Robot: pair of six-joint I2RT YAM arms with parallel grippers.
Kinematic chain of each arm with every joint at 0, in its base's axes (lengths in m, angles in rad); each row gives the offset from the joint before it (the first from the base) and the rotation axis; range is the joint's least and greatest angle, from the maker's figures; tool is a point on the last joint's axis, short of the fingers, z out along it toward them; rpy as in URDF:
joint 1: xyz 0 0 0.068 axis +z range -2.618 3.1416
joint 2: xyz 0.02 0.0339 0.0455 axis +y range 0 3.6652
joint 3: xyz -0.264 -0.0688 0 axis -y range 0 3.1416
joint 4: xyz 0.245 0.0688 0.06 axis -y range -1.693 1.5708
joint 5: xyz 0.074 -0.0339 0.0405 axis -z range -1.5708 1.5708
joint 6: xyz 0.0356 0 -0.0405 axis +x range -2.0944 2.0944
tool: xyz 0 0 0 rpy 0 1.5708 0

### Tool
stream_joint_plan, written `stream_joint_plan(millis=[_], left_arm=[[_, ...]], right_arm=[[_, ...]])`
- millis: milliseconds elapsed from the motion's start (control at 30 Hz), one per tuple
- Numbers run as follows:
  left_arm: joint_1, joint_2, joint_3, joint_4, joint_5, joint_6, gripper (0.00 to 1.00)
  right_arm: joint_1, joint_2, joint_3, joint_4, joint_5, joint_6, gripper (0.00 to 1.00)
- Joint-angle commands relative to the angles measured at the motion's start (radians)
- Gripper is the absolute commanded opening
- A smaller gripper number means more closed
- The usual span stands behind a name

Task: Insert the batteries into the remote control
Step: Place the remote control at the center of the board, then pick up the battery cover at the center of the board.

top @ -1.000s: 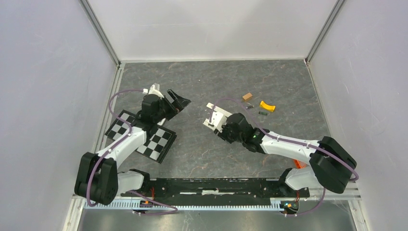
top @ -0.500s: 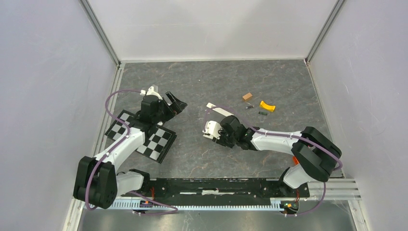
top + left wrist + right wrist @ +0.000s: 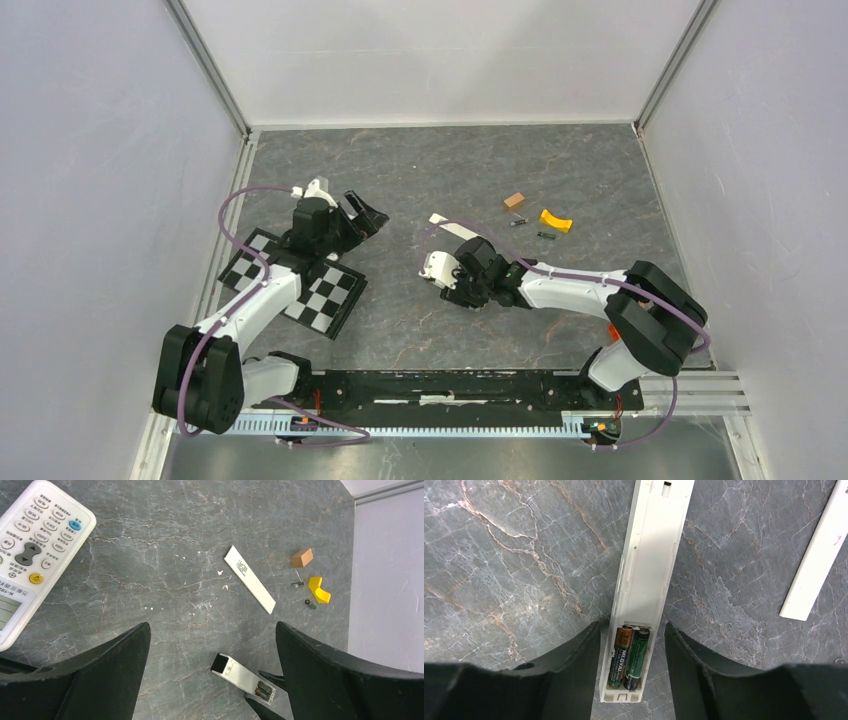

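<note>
1. Currently the left gripper [image 3: 366,214] is well left of the remote control [image 3: 651,555]. Its jaws are spread wide with nothing between them.
2. Checkerboard [image 3: 330,295] lies flat under the left arm, further left of the remote control and nearer the bases.
3. A second, buttoned remote [image 3: 42,555] lies face up on the table at the edge of the left wrist view, well apart from the remote control. The top view doesn't show it.
4. The remote control lies back up on the table, about mid-table. Its battery recess is uncovered, with two batteries [image 3: 637,655] seated side by side in it, one gold-topped and one green.
5. The right gripper [image 3: 633,627] straddles the recess end of the remote control with its jaws partly apart. A thin sliver of table shows on each side, so it looks unclamped with nothing held.
6. White bar [image 3: 250,580] lies flat just beyond the remote control on the far side, apart from it.
7. Brown block [image 3: 301,557] sits further right and farther back from the remote control.
8. Two loose batteries [image 3: 298,585] lie right of the remote control, between the bar and the yellow curved piece [image 3: 319,590], close to that piece.
</note>
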Motion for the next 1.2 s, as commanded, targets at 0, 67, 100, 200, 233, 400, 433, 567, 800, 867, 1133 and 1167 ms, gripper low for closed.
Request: stream_joint_plan(millis=[0,67,100,200,233,400,433,567,800,867,1133,1167], left_arm=[[0.005,0.001,0.010,0.061,0.040,0.007,1.00],[0.005,0.006,-0.004,0.079,0.050,-0.004,1.00],[0.005,0.006,-0.011,0.084,0.050,-0.009,1.00],[0.005,0.004,-0.014,0.079,0.046,-0.002,1.00],[0.005,0.000,-0.010,0.072,0.039,0.003,1.00],[0.005,-0.020,0.009,0.022,-0.006,0.035,1.00],[0.005,-0.025,0.009,0.015,-0.016,0.037,1.00],[0.005,-0.051,-0.005,-0.003,-0.069,0.029,1.00],[0.007,-0.110,-0.029,-0.027,-0.171,0.046,1.00],[0.006,-0.140,-0.055,-0.007,-0.200,0.046,1.00],[0.028,-0.194,-0.054,-0.034,-0.219,-0.019,1.00],[0.029,-0.186,-0.039,-0.035,-0.192,0.000,1.00]], right_arm=[[0.005,-0.022,0.036,-0.022,-0.005,-0.010,0.57],[0.005,-0.034,0.040,-0.022,-0.012,-0.005,0.61],[0.005,-0.043,0.043,-0.025,-0.019,-0.004,0.62],[0.005,-0.081,0.043,-0.014,-0.027,0.008,0.70],[0.005,-0.098,0.040,-0.007,-0.030,0.013,0.73],[0.002,-0.184,0.025,0.046,-0.020,0.045,0.85],[0.001,-0.198,0.021,0.062,-0.008,0.055,0.86],[-0.025,-0.242,0.004,0.140,0.037,0.117,0.89],[-0.133,-0.270,-0.024,0.256,0.152,0.272,0.89],[-0.160,-0.264,-0.023,0.260,0.151,0.303,0.89],[-0.228,-0.194,0.023,0.206,0.136,0.371,0.87],[-0.231,-0.178,0.040,0.185,0.136,0.372,0.86]])
